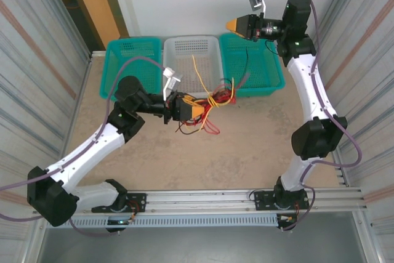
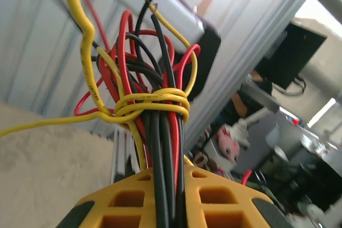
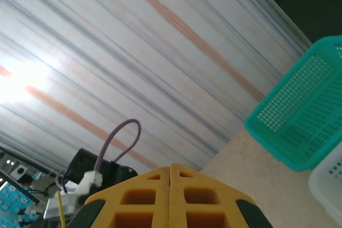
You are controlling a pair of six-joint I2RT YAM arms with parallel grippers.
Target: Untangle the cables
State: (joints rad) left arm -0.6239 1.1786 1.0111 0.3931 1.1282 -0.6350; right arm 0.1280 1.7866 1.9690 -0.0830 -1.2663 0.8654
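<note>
left gripper (image 2: 168,188) is pinching the cables (image 2: 155,105), a red and black bunch with a yellow one looped tight round it, just in front of the white basket (image 1: 178,46). loose ends hang in the air above the surface (image 1: 258,140). right gripper (image 3: 169,185) is pressed together on nothing, raised near the right teal basket (image 1: 268,66).

You get soft, even light in the top view, and shadows on the counter (image 1: 246,146) are faint. Your right wrist view has a blown-out glare patch at the left of the ribbed wall (image 3: 149,62). In your left wrist view the cables (image 2: 155,105) are sharp, while the background is blurred and overexposed at the upper right.
</note>
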